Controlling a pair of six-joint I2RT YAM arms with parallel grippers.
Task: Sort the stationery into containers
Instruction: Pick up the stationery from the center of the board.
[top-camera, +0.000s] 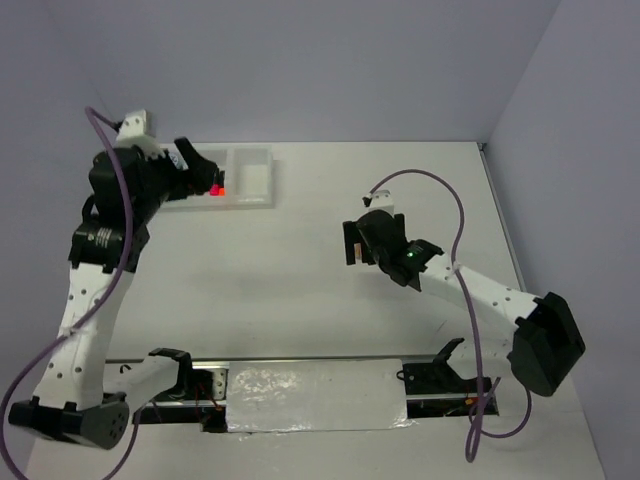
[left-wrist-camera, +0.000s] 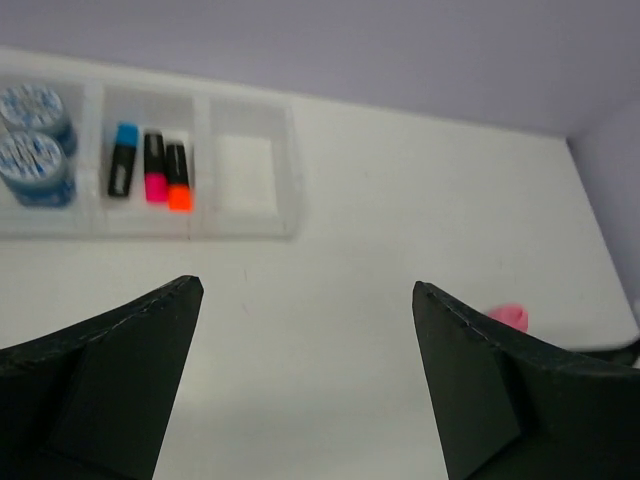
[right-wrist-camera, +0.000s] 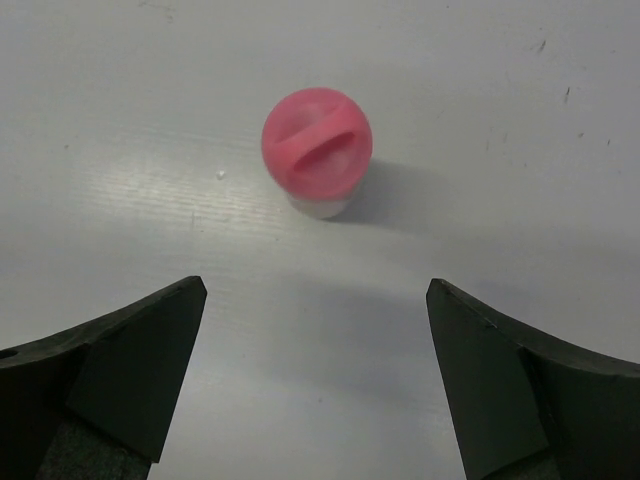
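Surface: matte white table, faintly scuffed, pale lavender walls | tray: translucent plastic, three rectangular compartments | blue rolls in end compartment, highlighters in middle | pink stick: round-capped, upright on table, well apart from tray | left gripper, right gripper: jaws apart

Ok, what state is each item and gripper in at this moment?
Blue rolls: both in the tray, left compartment.
Highlighters: three side by side, middle compartment.
Pink stick: upright on the table, untouched.
Left gripper: open, empty.
Right gripper: open, facing the stick.
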